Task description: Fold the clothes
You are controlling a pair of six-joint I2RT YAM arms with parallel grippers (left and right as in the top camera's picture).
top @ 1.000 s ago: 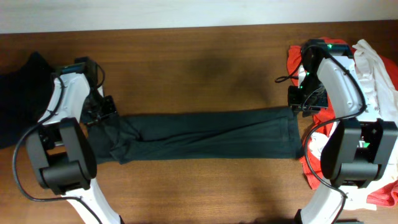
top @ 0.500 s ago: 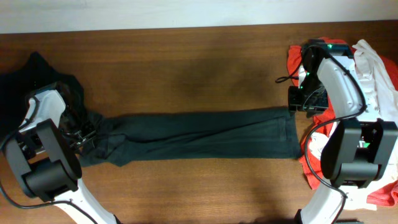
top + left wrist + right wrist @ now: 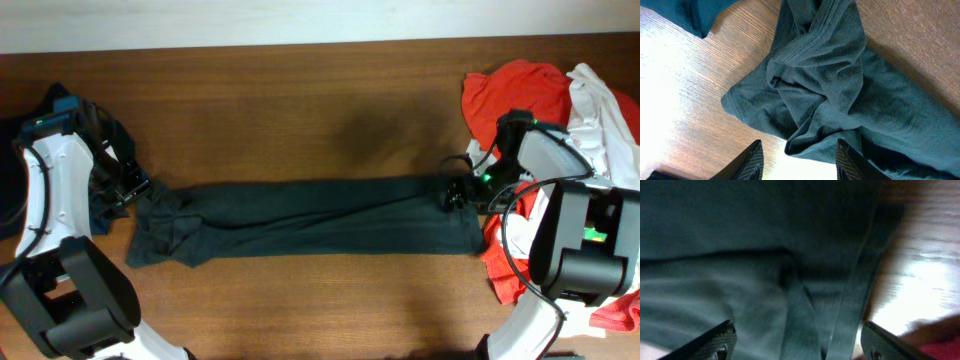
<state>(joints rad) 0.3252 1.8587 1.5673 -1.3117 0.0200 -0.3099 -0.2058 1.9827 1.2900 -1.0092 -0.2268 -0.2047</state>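
Note:
A long dark green garment (image 3: 320,220) lies stretched left to right across the wooden table. Its left end (image 3: 815,90) is crumpled into folds. My left gripper (image 3: 125,192) hovers just off that end, open; in the left wrist view the gripper (image 3: 800,167) has bare table between its fingers, and a fold of cloth lies by the right finger (image 3: 850,160). My right gripper (image 3: 456,194) sits low over the garment's right end. The right wrist view shows the gripper (image 3: 800,347) open wide above the hemmed edge (image 3: 855,295), gripping nothing.
A pile of red (image 3: 510,85) and white (image 3: 600,110) clothes fills the right edge of the table, red cloth (image 3: 940,350) close to my right fingers. Dark blue clothing (image 3: 25,150) lies at the far left, one corner (image 3: 695,12) near the garment's crumpled end.
The left gripper opened and let go of the garment's left end; the right gripper, already empty, opened wider. The left arm swung out to the left. The right gripper moved down and inward over the right end.

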